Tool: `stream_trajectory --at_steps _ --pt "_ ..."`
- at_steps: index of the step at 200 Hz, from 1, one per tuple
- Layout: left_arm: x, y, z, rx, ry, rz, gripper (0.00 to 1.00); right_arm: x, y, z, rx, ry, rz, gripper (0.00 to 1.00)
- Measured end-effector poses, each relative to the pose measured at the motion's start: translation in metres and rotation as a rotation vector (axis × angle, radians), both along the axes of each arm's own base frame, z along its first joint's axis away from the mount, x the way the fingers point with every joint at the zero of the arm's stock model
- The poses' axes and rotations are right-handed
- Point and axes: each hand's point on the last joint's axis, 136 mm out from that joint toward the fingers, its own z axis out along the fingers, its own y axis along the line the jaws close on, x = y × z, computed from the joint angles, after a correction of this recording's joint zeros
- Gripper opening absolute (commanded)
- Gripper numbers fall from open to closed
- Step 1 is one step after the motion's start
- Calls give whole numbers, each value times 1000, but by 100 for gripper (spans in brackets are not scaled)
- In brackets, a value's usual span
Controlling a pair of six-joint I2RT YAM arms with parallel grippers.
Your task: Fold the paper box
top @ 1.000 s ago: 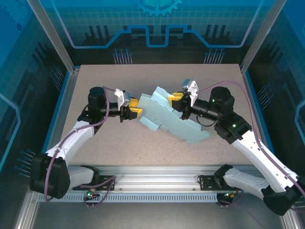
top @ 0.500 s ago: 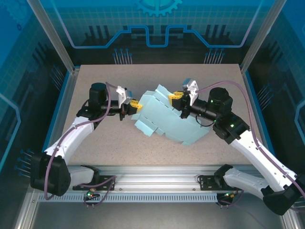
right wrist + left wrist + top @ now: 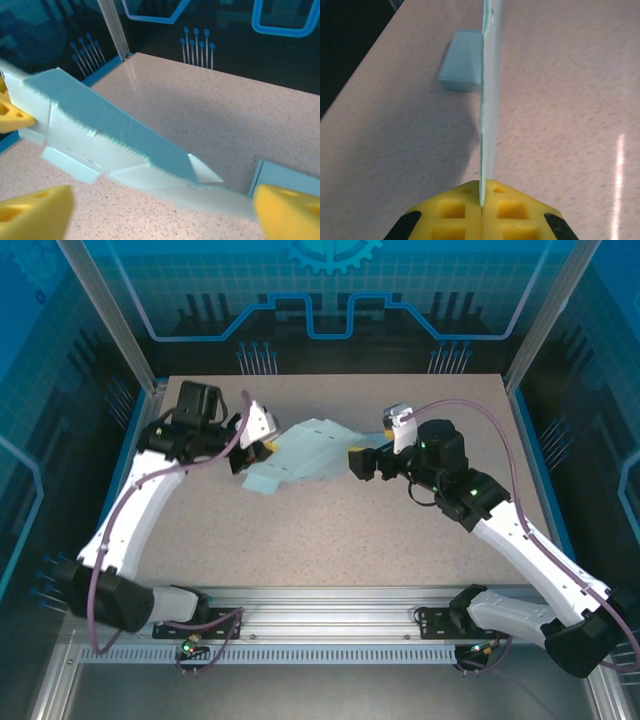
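Left gripper [image 3: 481, 202] pinches the paper box [image 3: 489, 100] by its edge, jaws pressed together. Seen edge-on there, its flaps are hard to read. Right gripper [image 3: 160, 215] is spread wide and partly cropped, with the creased pale-blue sheet slanting just ahead.

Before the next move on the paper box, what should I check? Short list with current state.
1. Left gripper shut on the edge of the paper box: ok.
2. Right gripper open: ok.
3. Right gripper free of the box: cannot tell; the box's end lies close to one finger.
4. Box folded into shape: not ok; it is a mostly flat sheet with loose flaps.
5. Box inside the table edges: ok.
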Motion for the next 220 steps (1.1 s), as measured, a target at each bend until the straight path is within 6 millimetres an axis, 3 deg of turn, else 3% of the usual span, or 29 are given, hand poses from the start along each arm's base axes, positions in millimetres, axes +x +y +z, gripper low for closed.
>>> stream_trajectory --at_steps 43,74,100,121,169,197,220 --pt "37 14 -28 203 131 -12 0 5 -15 -8 -8 51 -103 100" --pt "36 18 -31 258 189 -46 0 6 -28 -5 -5 49 -175 100" --pt "19 21 -18 269 168 -71 0 2 -41 5 14 18 -229 100" --pt "1 22 5 263 101 -89 0 -1 -50 10 19 4 -261 100" --pt "-75 23 65 203 -81 -160 0 -3 -57 7 14 17 -292 100" --pt "-110 28 71 204 -85 -194 0 -7 -60 11 33 17 -297 100" --pt "-120 30 62 226 -13 -231 0 -9 -61 14 54 17 -303 100"
